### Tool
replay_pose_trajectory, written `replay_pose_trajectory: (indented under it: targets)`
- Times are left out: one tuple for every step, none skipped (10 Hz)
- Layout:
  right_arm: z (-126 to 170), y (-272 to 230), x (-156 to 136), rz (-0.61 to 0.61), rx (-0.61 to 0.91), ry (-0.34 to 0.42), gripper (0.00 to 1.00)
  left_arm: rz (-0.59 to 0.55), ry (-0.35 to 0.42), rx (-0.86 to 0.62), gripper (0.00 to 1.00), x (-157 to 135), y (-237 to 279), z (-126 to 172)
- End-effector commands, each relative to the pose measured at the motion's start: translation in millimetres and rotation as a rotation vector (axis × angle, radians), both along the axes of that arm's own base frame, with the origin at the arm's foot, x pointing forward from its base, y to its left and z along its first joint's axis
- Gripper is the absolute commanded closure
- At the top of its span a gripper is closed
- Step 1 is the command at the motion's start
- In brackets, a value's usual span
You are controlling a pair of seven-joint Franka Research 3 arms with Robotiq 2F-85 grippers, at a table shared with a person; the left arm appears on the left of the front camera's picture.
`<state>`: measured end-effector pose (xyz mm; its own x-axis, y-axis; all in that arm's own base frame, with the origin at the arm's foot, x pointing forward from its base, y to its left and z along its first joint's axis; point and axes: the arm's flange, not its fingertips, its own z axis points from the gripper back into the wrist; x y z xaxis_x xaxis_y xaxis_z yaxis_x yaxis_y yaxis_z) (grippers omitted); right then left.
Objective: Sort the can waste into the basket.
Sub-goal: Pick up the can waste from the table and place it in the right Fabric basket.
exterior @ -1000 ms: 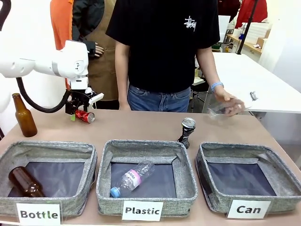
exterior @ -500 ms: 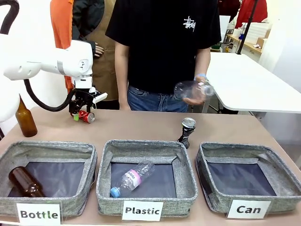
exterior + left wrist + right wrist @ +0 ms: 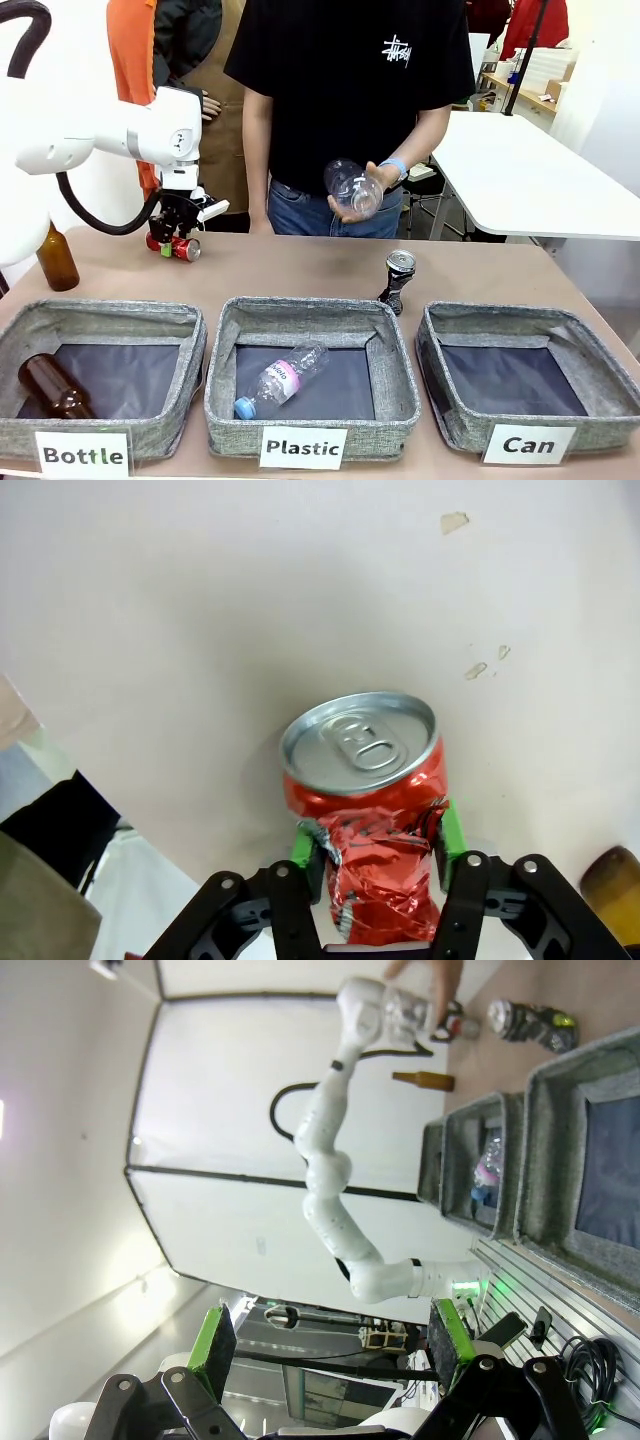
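- Left hand [image 3: 375, 840] pinched the crumpled red can [image 3: 365, 780].
- Right hand [image 3: 330, 1342] was spread wide.
- Black can [image 3: 398, 280] stood on the desk [image 3: 300, 265], outside the Can basket [image 3: 500, 312].

Left end effector [image 3: 172, 243] points down, jaws clamped — right end effector [image 3: 325, 1345] gapes wide.

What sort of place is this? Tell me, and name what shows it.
Probably a robotics lab set up for waste sorting. The left gripper is shut on a red can. A grey Bottle bin, Plastic bin and Can bin line a table, with a white worktable behind.
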<state>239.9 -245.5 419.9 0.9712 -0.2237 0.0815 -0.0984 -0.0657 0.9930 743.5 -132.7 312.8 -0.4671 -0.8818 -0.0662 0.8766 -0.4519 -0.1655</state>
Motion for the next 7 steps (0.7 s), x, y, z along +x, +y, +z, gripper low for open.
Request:
replay_pose_trajectory:
  targets:
    - [2.0, -2.8, -3.7, 0.012, -0.001, -0.006, 0.00, 0.022, 0.003, 0.047, 0.85, 10.1, 2.8, -0.2]
    - [2.0, -2.8, -3.7, 0.012, -0.001, -0.006, 0.00, 0.026, 0.001, 0.040, 0.94, 9.5, 3.6, 0.6]
    - [2.0, -2.8, -3.7, 0.012, -0.001, -0.006, 0.00, 0.027, -0.003, 0.037, 1.00, 8.9, 3.4, 1.1]
    - [2.0, -2.8, -3.7, 0.012, -0.001, -0.006, 0.00, 0.025, -0.004, 0.033, 1.00, 9.9, 3.7, 1.5]
    - [2.0, -2.8, -3.7, 0.012, -0.001, -0.006, 0.00, 0.020, 0.001, 0.026, 1.00, 9.1, 2.8, 2.1]
    - [2.0, -2.8, -3.7, 0.012, -0.001, -0.006, 0.00, 0.032, 0.001, 0.020, 1.00, 7.5, 3.0, 3.0]
    - [2.0, -2.8, -3.7, 0.012, -0.001, -0.006, 0.00, 0.048, 0.002, -0.002, 1.00, 3.0, 4.5, 8.9]
